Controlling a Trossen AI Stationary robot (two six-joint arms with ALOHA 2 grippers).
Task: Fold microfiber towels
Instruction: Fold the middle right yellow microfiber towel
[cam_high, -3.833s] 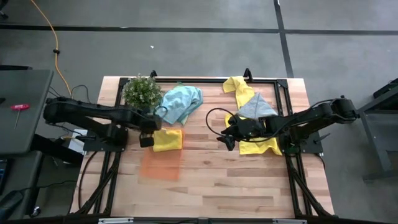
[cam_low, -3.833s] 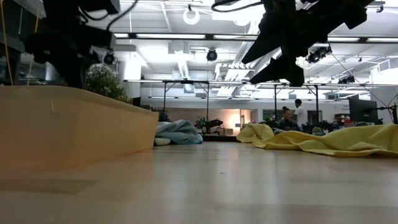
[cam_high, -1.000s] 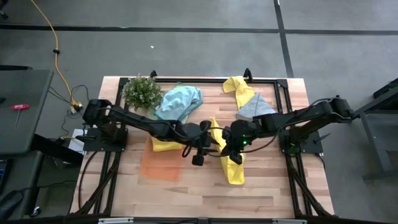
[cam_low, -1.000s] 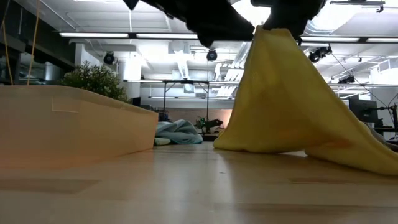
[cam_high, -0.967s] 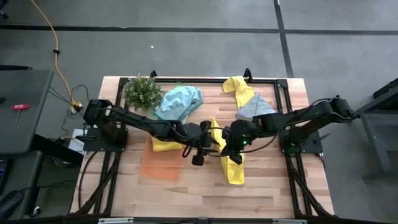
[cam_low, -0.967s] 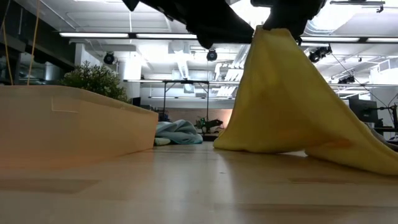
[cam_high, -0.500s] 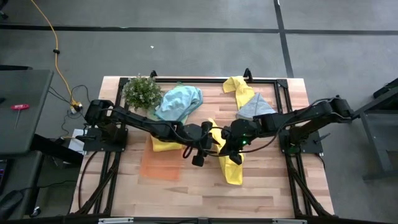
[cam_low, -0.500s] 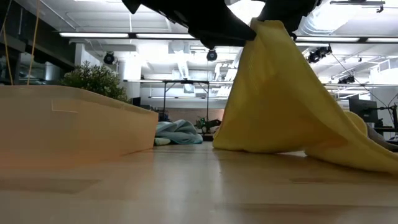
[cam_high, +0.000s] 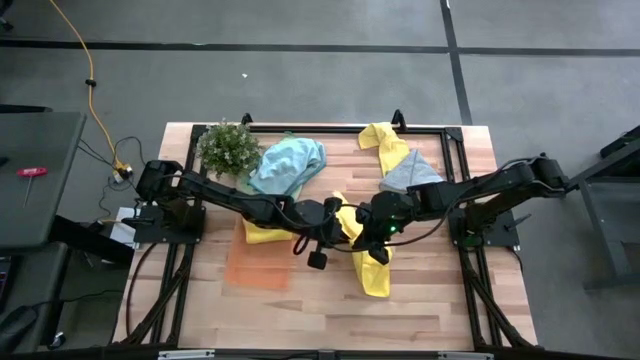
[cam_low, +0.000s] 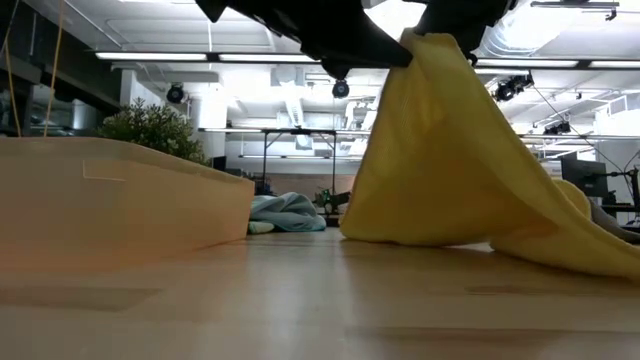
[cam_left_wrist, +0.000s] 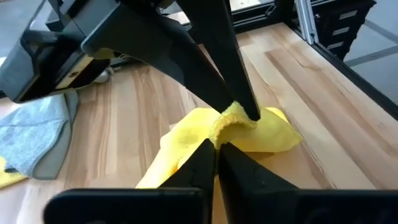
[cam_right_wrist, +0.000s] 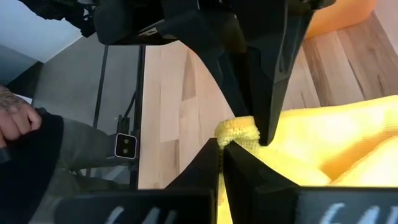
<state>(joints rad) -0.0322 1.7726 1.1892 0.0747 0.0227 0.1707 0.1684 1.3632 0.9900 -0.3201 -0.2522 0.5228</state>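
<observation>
A bright yellow microfiber towel (cam_high: 372, 272) stands raised like a tent (cam_low: 450, 170) at the table's middle, its lower part lying on the wood. My left gripper (cam_high: 341, 222) reaches in from the left and my right gripper (cam_high: 359, 226) from the right. Both are shut on the towel's raised top, fingertip to fingertip. In the left wrist view my left gripper (cam_left_wrist: 216, 148) meets the towel just below the right arm's fingers (cam_left_wrist: 239, 102). In the right wrist view my right gripper (cam_right_wrist: 220, 148) shows the same meeting from the other side. My left gripper pinches the towel's raised top edge (cam_left_wrist: 219, 132) between its two fingers, coming in from the table's left, right beside the right arm's fingertips. The towel hangs below the hold, with its lower end (cam_low: 560, 250) on the table. My right gripper pinches the same raised edge (cam_right_wrist: 235, 132) between its two fingers, coming in from the table's right. One layer or several, I cannot tell. The cloth drapes down and toward the near edge, and its free end (cam_high: 376, 284) rests on the table.
A folded yellow towel (cam_high: 262, 234) lies under the left arm beside the orange tray (cam_high: 258, 268). A plant (cam_high: 228, 148), a blue towel (cam_high: 290, 165), another yellow towel (cam_high: 385, 142) and a grey towel (cam_high: 412, 172) sit at the back. A person's hand (cam_right_wrist: 15, 124) shows beyond the table.
My left gripper has closed in on the towel's raised top beside the right gripper's fingers. The towel's peak has shifted a little toward the table's left, while its lower part has stayed on the table.
</observation>
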